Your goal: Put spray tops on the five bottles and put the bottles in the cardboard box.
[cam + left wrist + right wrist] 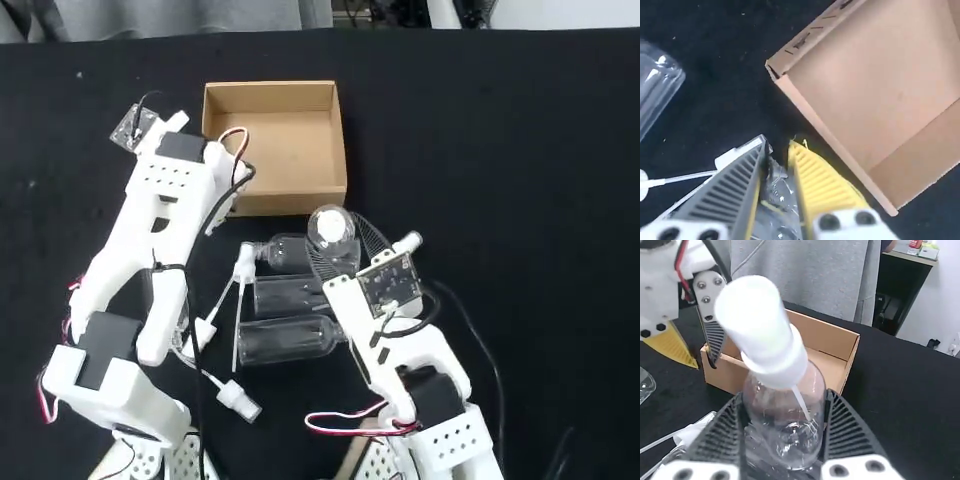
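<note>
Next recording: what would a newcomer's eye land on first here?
The right gripper clamps a clear bottle with a white spray top already on, close to the cardboard box. Three more bottles lie on their sides beside it on the black table, with loose spray tops scattered nearby.

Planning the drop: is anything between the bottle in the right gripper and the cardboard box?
Nothing visible. The bottle, in the right gripper, stands outside the front wall of the cardboard box; the left gripper is off to one side, by the box's corner.
</note>
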